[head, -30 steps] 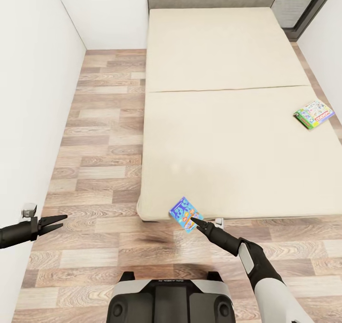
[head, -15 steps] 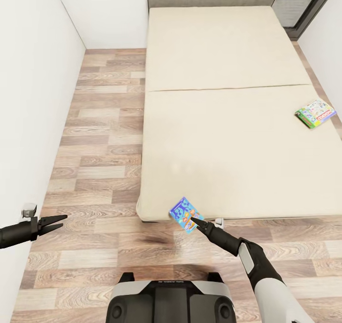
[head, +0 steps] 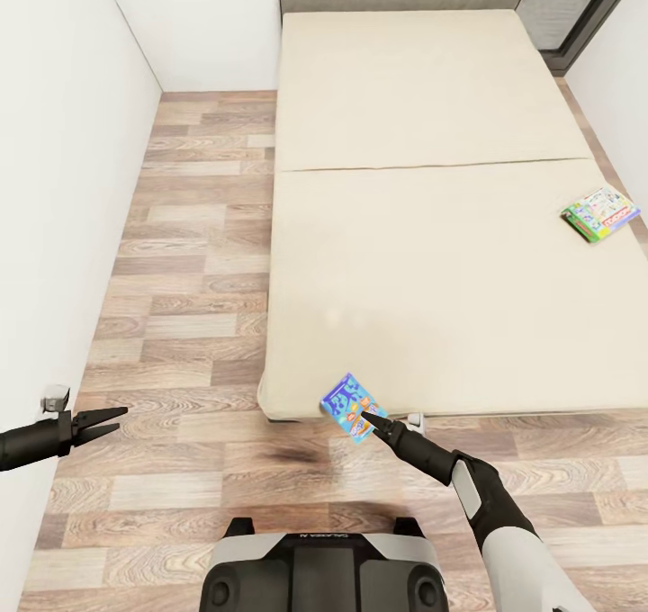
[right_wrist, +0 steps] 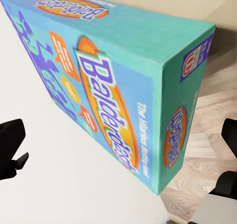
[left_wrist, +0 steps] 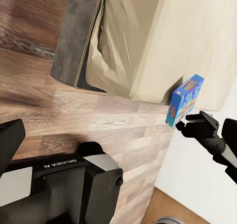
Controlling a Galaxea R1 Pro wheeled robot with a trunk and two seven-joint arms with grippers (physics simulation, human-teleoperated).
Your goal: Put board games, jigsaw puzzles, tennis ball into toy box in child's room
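So the right pincer sits right at the blue game, at the near edge of the bed. In the right wrist view the box fills the gap between two wide-apart fingers, and I can't tell if they actually grip it. The green-edged game lies flat on the mattress near the bed's right edge, well apart from the blue one. The left pincer hangs over the wood floor beside the wall, slightly open, nothing in it.
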